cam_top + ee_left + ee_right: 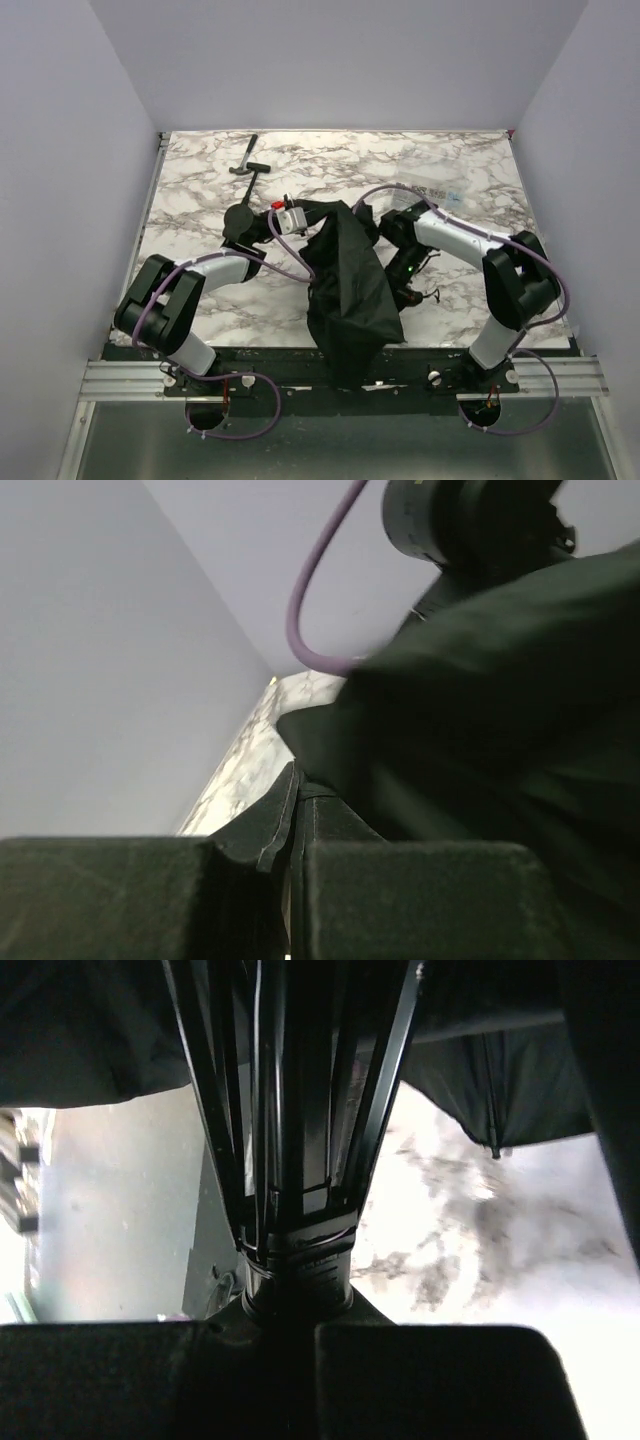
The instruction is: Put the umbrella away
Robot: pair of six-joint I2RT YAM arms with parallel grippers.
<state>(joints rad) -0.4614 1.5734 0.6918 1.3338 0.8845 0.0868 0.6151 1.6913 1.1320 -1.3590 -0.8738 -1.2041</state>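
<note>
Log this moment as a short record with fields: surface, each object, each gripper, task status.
surface: marble table
umbrella: black, fabric loose and crumpled, mid-table, near end draped over the front edge between the arm bases
hammer: lying flat at the far left, apart from the umbrella, untouched
left gripper: shut on a fold of the umbrella's fabric
right gripper: shut on the umbrella where its ribs gather around the shaft
task status: umbrella held by both arms, not yet put away

Overhead, umbrella point(345, 280) canopy hides right tool point(287, 1365); left-wrist fabric blurred.
</note>
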